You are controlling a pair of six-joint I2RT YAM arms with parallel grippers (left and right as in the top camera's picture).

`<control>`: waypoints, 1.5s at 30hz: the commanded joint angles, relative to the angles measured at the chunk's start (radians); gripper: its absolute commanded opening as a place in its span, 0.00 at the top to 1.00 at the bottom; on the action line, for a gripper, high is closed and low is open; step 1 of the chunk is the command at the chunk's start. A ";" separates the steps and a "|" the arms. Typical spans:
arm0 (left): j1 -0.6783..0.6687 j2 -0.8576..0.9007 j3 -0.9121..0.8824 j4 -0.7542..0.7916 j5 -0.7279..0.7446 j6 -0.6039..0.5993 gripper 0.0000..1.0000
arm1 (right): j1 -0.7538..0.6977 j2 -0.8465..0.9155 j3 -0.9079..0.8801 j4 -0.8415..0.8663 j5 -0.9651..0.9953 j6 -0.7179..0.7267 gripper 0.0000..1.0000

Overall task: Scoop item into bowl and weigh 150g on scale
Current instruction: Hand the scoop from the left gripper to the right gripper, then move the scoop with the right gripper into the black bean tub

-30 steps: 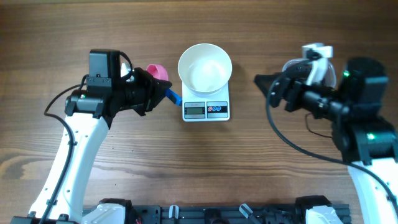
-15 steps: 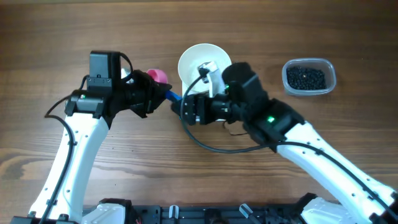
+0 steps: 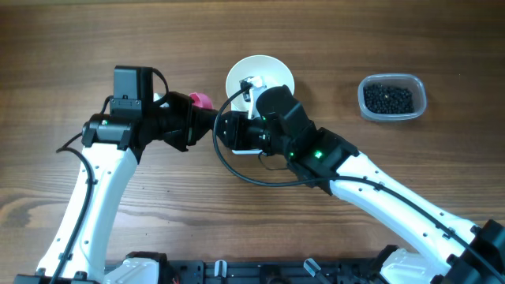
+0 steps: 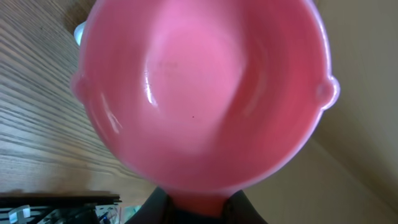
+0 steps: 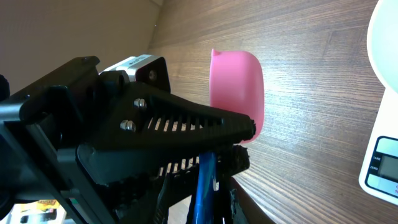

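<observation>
Reaching across the wooden table (image 3: 79, 47), I judge I am at the scoop handover, with no scooping begun. The white bowl (image 3: 260, 72) sits on the scale (image 5: 382, 165) near the middle of the table's far edge, and the part of it that shows looks empty. The clear tub (image 3: 361, 99) stands well apart toward the far right corner. My left pincer (image 3: 203, 118) is clamped tight on the pink scoop (image 3: 201, 99), just left of the bowl. My right pincer (image 3: 225, 130) hangs over the scale, close by the scoop's blue handle (image 5: 205, 180); I cannot tell how wide it stands or whether it grips. The black beans (image 3: 388, 99) all lie in the tub. Next I need a sure right-hand hold on the handle, a left release, then a carry to the tub.
</observation>
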 commanded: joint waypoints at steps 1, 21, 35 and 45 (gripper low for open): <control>0.002 -0.001 0.010 -0.001 0.036 -0.010 0.92 | 0.003 0.011 0.011 0.002 0.010 0.006 0.70; 0.002 -0.001 0.010 -0.001 0.045 -0.017 0.93 | 0.003 0.011 0.011 -0.080 0.097 -0.031 0.96; 0.002 -0.001 0.010 -0.001 0.069 -0.014 0.91 | 0.003 0.011 0.011 -0.044 0.088 -0.032 0.96; 0.008 -0.008 0.013 0.069 -0.012 0.707 0.00 | -0.080 0.010 0.148 -0.235 0.064 -0.239 0.96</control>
